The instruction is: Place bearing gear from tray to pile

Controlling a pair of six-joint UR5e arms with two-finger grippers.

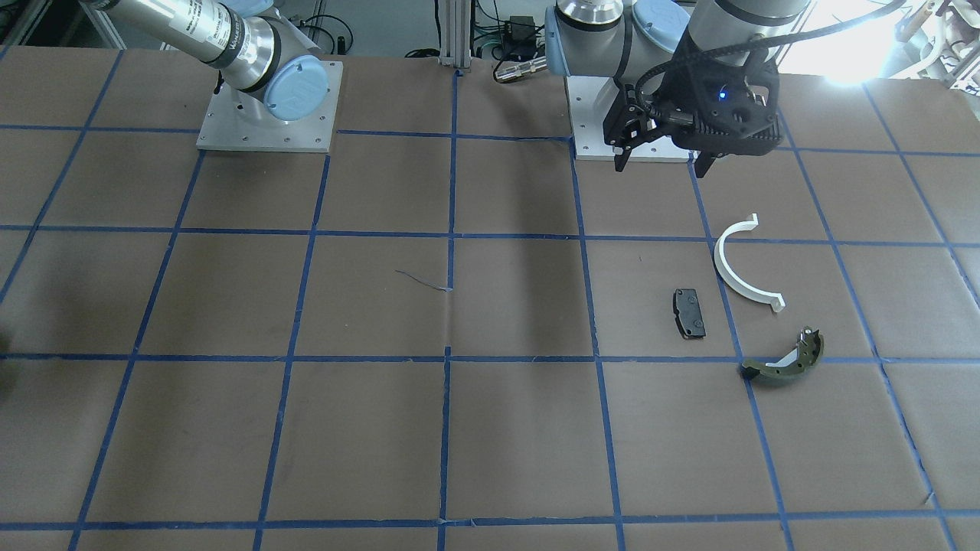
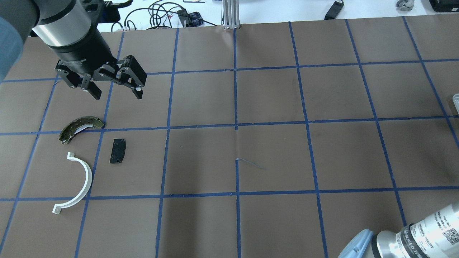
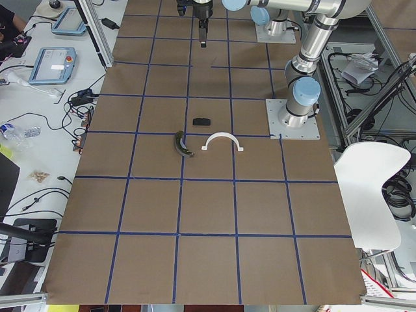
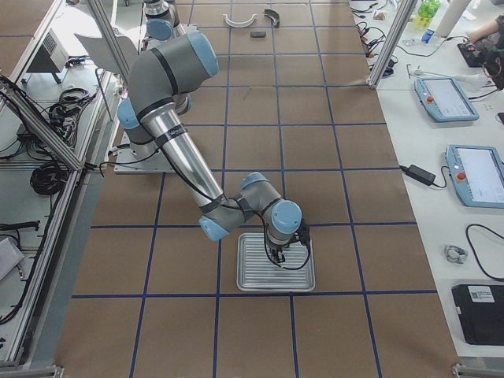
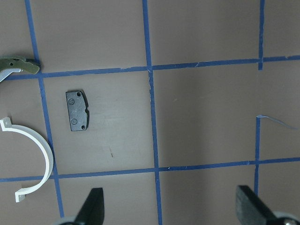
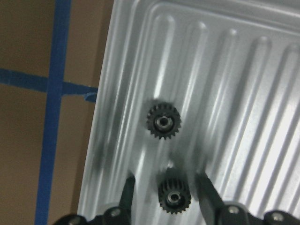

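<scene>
The right gripper's [image 6: 165, 183] fingers stood spread astride one bearing gear [image 6: 174, 197], a narrow gap on each side. A second gear [image 6: 163, 121] lay just beyond the tips, near the tray's [image 6: 243, 70] edge. The left gripper [image 2: 117, 95] hung released, and the black rectangular pad was the part of the pile [image 2: 118, 151] nearest its tips.

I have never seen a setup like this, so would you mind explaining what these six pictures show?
These are two robot arms bolted to a brown table with blue tape gridlines. Four pictures come from fixed cameras: above, in front, and at each table end; two come from wrist cameras. Near the left arm lie a white plastic half-ring, a small black rectangular pad and an olive curved brake shoe; its jaws hang open and empty. The right arm reaches down to a ribbed metal tray. Its open jaws straddle one small black toothed gear, not yet gripping; a second gear lies beside it.
</scene>
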